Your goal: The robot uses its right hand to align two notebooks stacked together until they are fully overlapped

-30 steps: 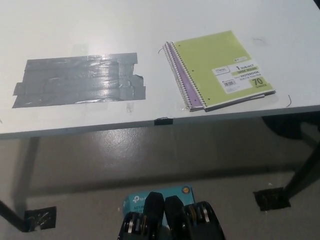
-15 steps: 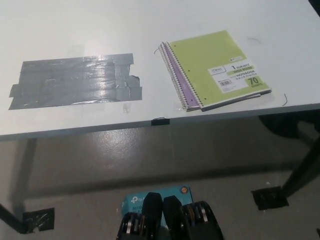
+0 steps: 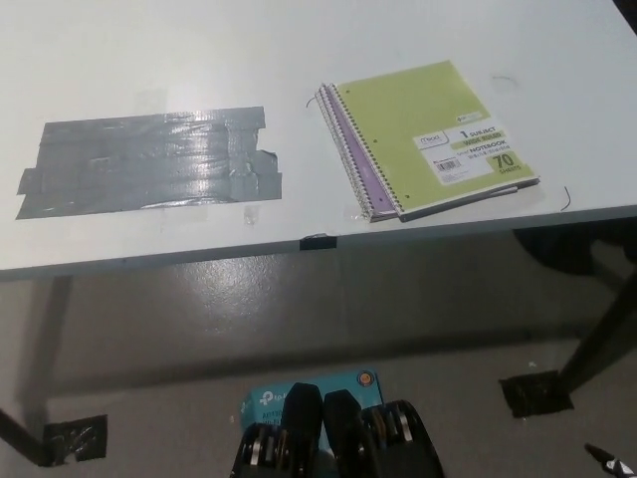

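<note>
Green card covers the upper spiral notebook [image 3: 430,136], which lies on a purple notebook [image 3: 353,159] at the right part of the white worktop [image 3: 299,60], near its front edge. Both lie tilted to that edge, and the purple one shows as a strip along the green one's left, spiral side, so the two do not fully overlap. A white label sits at the green cover's lower right. Well apart to the left, a patch of grey duct tape [image 3: 149,159] is stuck to the worktop. Of the robot hands, only a fingertip of the right one is in view, so whether either is clenched or released cannot be told. Below, the floor shows black tape [image 3: 537,393] at a worktop leg.
</note>
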You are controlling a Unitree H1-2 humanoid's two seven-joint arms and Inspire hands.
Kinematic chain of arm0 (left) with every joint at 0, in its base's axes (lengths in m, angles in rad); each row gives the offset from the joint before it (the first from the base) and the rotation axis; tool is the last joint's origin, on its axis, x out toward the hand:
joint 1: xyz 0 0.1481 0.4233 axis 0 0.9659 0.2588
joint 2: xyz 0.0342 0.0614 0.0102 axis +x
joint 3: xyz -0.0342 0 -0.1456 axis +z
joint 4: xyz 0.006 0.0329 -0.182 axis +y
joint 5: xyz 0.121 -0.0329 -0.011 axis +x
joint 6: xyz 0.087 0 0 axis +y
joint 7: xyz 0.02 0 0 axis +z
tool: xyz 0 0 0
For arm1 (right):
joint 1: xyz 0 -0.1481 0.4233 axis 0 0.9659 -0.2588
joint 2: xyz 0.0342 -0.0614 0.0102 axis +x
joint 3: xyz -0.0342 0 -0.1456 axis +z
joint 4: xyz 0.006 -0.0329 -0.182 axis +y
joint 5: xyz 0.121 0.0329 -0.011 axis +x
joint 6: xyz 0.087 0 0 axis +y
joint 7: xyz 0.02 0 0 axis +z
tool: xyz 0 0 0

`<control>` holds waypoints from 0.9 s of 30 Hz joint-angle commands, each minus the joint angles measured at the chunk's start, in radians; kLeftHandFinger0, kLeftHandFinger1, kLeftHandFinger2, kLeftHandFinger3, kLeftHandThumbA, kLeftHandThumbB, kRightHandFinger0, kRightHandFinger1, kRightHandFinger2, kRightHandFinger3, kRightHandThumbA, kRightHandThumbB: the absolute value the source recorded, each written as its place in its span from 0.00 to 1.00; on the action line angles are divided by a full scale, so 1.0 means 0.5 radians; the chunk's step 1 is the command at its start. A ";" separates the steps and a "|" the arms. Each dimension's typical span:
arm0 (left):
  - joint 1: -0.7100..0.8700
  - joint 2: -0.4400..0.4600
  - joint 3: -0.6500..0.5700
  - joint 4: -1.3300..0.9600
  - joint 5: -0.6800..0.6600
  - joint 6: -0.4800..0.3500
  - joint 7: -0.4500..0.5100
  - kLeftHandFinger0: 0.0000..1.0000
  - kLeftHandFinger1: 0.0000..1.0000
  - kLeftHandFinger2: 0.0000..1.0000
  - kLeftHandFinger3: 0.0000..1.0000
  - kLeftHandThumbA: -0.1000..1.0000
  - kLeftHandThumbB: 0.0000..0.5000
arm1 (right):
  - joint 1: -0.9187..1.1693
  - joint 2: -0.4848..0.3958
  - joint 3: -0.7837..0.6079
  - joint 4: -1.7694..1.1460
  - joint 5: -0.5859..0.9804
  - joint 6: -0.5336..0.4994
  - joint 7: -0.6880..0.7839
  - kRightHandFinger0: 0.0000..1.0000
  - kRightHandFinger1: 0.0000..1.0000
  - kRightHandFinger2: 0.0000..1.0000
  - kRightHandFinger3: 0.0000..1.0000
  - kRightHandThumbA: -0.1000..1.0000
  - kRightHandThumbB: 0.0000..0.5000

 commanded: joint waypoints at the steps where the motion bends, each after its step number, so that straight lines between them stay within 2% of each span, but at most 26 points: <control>1: 0.108 -0.276 0.355 -0.072 -0.382 -0.071 0.117 0.87 0.93 1.00 1.00 1.00 0.88 | 0.015 -0.011 -0.079 -0.070 0.278 0.076 0.079 1.00 1.00 1.00 1.00 0.69 0.10; 2: 0.122 -0.353 0.438 -0.065 -0.456 -0.124 0.126 0.87 0.91 1.00 1.00 1.00 0.93 | 0.038 0.024 -0.130 -0.147 0.388 0.240 0.123 1.00 1.00 1.00 1.00 0.86 0.22; 3: 0.120 -0.438 0.534 -0.068 -0.505 -0.135 0.151 0.86 0.91 1.00 1.00 1.00 0.97 | 0.044 0.073 -0.200 -0.166 0.567 0.279 0.146 1.00 1.00 1.00 1.00 1.00 0.50; 4: 0.116 -0.481 0.587 -0.072 -0.533 -0.127 0.164 0.89 0.95 1.00 1.00 1.00 1.00 | 0.045 0.113 -0.252 -0.181 0.679 0.310 0.154 1.00 1.00 1.00 1.00 1.00 0.62; 5: 0.116 -0.514 0.631 -0.077 -0.538 -0.107 0.150 0.90 0.96 1.00 1.00 1.00 0.99 | 0.046 0.141 -0.290 -0.203 0.742 0.350 0.158 1.00 1.00 1.00 1.00 1.00 0.62; 6: 0.109 -0.575 0.699 -0.078 -0.573 -0.103 0.181 0.92 0.96 1.00 1.00 1.00 1.00 | 0.044 0.174 -0.343 -0.219 0.836 0.401 0.167 1.00 1.00 1.00 1.00 1.00 0.67; 9: 0.108 -0.614 0.744 -0.098 -0.549 -0.083 0.158 0.93 0.97 1.00 1.00 1.00 1.00 | 0.022 0.199 -0.377 -0.169 0.862 0.342 0.169 1.00 1.00 1.00 1.00 1.00 0.62; 10: 0.110 -0.628 0.756 -0.119 -0.551 -0.064 0.147 0.92 0.98 1.00 1.00 1.00 1.00 | 0.014 0.218 -0.396 -0.151 0.872 0.301 0.155 1.00 1.00 1.00 1.00 1.00 0.68; 12: 0.109 -0.650 0.780 -0.130 -0.560 -0.055 0.129 0.93 0.99 1.00 1.00 1.00 1.00 | 0.008 0.239 -0.418 -0.144 0.881 0.289 0.146 1.00 1.00 1.00 1.00 1.00 0.73; 16: 0.092 -0.675 0.831 -0.081 -0.612 -0.107 0.071 0.90 0.99 1.00 1.00 1.00 1.00 | -0.003 0.290 -0.467 -0.149 0.889 0.279 0.096 1.00 1.00 1.00 1.00 1.00 0.76; 17: 0.091 -0.678 0.837 -0.076 -0.611 -0.115 0.066 0.92 1.00 1.00 1.00 1.00 1.00 | -0.003 0.293 -0.474 -0.152 0.897 0.282 0.096 1.00 1.00 1.00 1.00 1.00 0.75; 21: 0.081 -0.669 0.834 -0.080 -0.554 -0.107 0.092 0.91 0.99 1.00 1.00 1.00 1.00 | -0.028 0.333 -0.522 -0.153 0.943 0.307 0.067 1.00 1.00 1.00 1.00 1.00 0.67; 23: 0.082 -0.658 0.818 -0.087 -0.523 -0.100 0.105 0.89 0.95 1.00 1.00 1.00 1.00 | -0.031 0.353 -0.546 -0.161 0.973 0.334 0.049 1.00 1.00 1.00 1.00 1.00 0.72; 24: 0.080 -0.647 0.811 -0.072 -0.538 -0.106 0.080 0.87 0.94 1.00 1.00 1.00 1.00 | -0.038 0.371 -0.574 -0.149 1.022 0.339 0.048 1.00 1.00 1.00 1.00 1.00 0.77; 27: 0.080 -0.641 0.809 -0.067 -0.562 -0.106 0.066 0.87 0.95 1.00 1.00 1.00 1.00 | -0.039 0.386 -0.600 -0.161 1.063 0.387 0.047 1.00 1.00 1.00 1.00 1.00 0.78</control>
